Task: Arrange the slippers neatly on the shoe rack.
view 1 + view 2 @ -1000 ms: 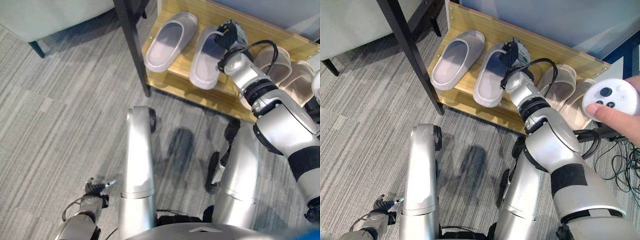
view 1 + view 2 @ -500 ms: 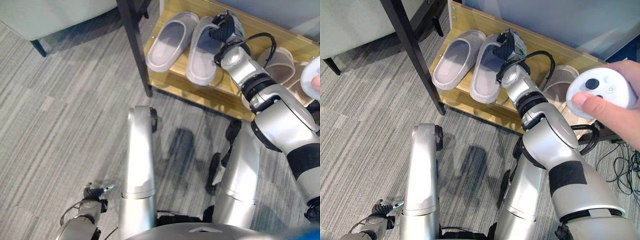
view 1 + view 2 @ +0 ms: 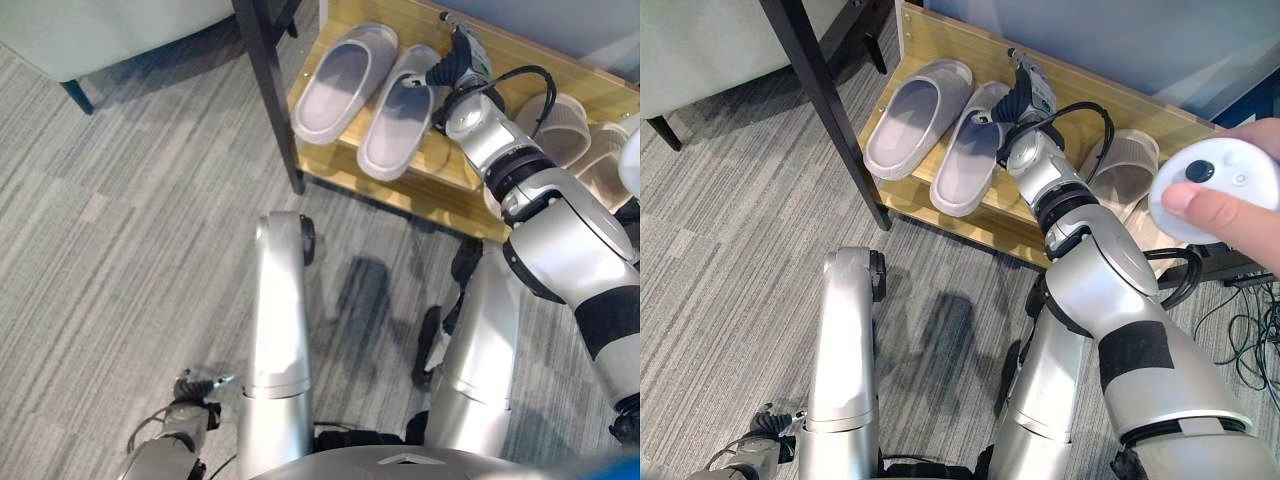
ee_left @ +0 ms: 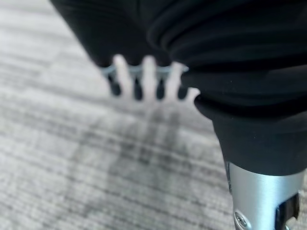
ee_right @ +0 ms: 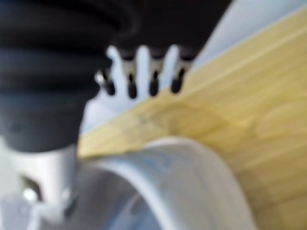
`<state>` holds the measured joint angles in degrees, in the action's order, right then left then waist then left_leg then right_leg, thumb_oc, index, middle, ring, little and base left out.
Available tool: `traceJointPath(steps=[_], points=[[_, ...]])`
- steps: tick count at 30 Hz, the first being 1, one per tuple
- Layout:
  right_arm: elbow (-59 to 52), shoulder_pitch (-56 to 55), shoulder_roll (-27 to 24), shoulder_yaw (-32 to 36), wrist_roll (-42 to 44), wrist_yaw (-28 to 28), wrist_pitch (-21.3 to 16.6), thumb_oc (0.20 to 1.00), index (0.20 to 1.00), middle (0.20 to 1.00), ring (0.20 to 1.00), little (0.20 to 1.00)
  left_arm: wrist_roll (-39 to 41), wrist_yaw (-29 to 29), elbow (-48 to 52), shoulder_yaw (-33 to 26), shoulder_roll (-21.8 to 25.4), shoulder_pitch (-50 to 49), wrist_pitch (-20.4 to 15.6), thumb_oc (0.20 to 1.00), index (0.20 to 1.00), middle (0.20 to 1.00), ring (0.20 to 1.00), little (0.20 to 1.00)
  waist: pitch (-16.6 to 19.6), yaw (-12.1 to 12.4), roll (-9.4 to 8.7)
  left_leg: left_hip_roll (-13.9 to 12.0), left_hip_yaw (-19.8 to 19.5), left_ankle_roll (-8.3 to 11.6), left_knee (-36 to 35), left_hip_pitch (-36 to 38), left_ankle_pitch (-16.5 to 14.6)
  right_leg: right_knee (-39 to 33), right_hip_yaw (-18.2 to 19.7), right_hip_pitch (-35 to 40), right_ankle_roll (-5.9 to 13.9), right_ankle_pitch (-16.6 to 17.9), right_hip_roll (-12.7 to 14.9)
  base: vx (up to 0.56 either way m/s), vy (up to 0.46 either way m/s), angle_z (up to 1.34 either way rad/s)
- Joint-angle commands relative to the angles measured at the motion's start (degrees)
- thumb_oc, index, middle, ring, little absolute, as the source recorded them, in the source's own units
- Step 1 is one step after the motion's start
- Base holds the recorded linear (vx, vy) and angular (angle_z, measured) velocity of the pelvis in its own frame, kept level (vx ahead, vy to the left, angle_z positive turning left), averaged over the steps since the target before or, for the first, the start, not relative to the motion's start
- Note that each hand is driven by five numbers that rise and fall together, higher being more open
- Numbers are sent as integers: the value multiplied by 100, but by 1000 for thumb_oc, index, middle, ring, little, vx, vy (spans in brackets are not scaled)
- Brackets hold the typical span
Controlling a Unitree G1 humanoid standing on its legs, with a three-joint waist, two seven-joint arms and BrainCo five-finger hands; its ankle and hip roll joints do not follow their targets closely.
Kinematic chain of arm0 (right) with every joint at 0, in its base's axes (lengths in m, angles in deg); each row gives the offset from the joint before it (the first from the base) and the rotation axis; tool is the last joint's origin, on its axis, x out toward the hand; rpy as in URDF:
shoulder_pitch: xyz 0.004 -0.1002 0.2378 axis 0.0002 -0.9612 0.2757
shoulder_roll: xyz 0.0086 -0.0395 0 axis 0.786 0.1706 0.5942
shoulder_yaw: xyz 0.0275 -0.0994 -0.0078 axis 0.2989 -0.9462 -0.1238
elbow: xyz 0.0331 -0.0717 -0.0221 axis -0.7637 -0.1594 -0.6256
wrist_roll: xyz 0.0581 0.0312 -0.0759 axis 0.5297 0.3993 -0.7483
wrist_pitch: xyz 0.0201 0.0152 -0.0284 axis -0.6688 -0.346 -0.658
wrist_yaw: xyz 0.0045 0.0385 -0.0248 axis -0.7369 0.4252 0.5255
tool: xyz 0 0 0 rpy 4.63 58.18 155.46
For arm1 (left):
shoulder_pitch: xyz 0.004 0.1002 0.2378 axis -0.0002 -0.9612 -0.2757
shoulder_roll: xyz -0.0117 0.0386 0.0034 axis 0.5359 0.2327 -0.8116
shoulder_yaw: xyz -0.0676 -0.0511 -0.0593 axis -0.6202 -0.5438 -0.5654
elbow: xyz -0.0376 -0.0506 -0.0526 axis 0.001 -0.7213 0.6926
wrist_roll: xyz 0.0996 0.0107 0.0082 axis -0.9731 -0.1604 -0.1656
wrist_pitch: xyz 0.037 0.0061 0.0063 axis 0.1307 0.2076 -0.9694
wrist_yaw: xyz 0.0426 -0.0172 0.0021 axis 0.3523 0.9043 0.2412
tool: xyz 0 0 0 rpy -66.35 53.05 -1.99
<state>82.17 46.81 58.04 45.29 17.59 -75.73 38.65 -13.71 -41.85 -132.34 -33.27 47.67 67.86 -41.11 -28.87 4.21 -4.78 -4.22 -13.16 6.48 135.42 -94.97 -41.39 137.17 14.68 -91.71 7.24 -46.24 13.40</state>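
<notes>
Right eye view: two grey slippers sit side by side on the wooden rack (image 3: 940, 215), left slipper (image 3: 915, 118) and right slipper (image 3: 968, 150) nearly touching, the right one angled a little. Right hand (image 3: 1025, 88) at that slipper's toe end, fingers straight, gripping nothing. Two beige slippers (image 3: 1122, 170) lie further right on the shelf. Left hand (image 3: 193, 385) low over the carpet, fingers relaxed. Judgement: nudge with flat fingers, gently, until the heels line up and the sides run parallel; avoid pushing it off the front edge.
</notes>
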Motion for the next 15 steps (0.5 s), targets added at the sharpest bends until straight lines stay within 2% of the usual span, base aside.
traceJointPath(steps=[1, 15], points=[[-160, 972, -647, -321, 67, 0, -169, 1000, 1000, 1000, 1000, 1000, -141, -28, 132, 701, 165, -189, 21, 1000, 1000, 1000, 1000, 1000, -93, 330, 151, -44, 288, -649, -171, 501, -738, -350, 413, 282, -848, 688, -46, 0, 0, 0], [-909, 997, -788, -357, 435, 268, -450, 1000, 1000, 1000, 1000, 1000, -299, -142, 106, 709, 141, -158, 16, 1000, 1000, 1000, 1000, 1000, -93, 296, 121, -27, 255, -622, -144, 501, -705, -345, 422, 318, -829, 710, -47, 0, 0, 0]])
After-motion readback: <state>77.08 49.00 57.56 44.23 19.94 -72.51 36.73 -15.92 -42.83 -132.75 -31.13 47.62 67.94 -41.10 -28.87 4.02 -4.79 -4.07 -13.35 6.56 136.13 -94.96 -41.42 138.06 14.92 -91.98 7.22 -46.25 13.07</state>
